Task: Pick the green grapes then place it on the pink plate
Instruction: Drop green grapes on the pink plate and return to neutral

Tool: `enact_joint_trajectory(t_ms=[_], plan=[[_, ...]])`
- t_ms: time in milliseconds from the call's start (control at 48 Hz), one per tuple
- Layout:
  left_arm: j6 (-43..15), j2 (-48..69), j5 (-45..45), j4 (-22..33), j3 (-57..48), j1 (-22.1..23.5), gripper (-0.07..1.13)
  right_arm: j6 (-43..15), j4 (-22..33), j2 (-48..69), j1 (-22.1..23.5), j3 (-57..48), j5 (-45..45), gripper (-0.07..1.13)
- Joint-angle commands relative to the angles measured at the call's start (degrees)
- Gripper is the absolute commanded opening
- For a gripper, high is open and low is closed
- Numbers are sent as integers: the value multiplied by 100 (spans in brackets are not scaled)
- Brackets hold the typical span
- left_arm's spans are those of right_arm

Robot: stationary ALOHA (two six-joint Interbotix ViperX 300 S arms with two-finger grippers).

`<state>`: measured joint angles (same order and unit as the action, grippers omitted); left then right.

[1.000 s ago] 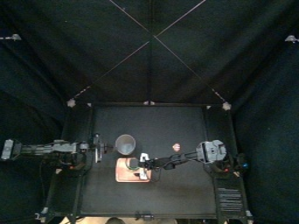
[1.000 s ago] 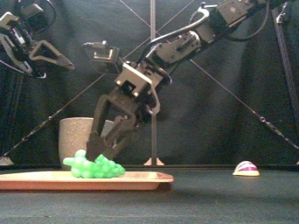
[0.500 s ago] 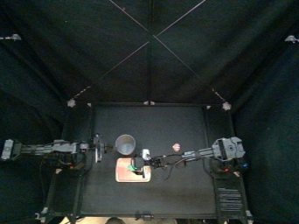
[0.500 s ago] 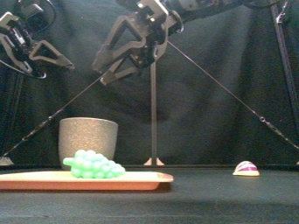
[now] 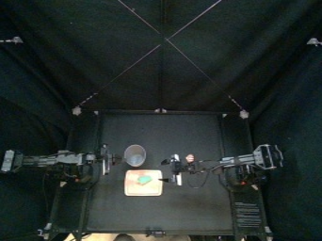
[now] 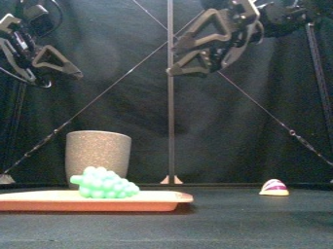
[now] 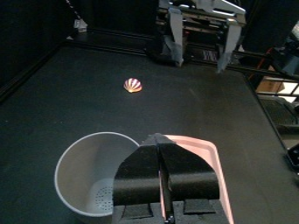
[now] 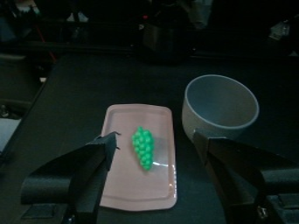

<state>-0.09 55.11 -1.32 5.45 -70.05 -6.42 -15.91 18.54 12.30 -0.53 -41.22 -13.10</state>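
Green grapes (image 6: 104,183) lie on the pink plate (image 6: 163,201), toward the end nearest the grey cup (image 6: 97,154). The bunch rests flat and touches nothing but the plate.

Right gripper (image 8: 158,138): jaws spread wide, nothing held, raised well above the table in the front view. In its wrist view the grapes sit below and between the two jaws. The bunch's long axis runs along the plate's length, crosswise to the line between the jaws, so the jaws would straddle its narrow width.

Left gripper (image 7: 162,144): jaws pressed together, nothing between them, held high at the left, out to the side of the cup and not over the plate.

Nearer arm: the right one, with the grapes framed in its jaws.

Judgement: the placing looks complete. What remains is for the right arm to clear away upward without brushing the cup.

Surface: black table (image 5: 201,132), flat and matte. The plate lies level on it, just in front of the cup.

Room: a small striped toy (image 6: 275,187) lies well apart to the right, and there is free space on that side.
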Motion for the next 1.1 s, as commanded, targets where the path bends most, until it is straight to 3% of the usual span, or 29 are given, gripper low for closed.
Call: enact_joint_trajectory(t_ms=[21,312,1104], plan=[[-9,-18,-44,9,70,-9,17,9,-167,615,88,-466,-501,101],[0,-18,-44,9,62,9,17,18,-466,1178,141,-1213,-1336,101],[0,-26,9,70,-18,-9,17,9,-633,1178,229,-1345,-1380,101]])
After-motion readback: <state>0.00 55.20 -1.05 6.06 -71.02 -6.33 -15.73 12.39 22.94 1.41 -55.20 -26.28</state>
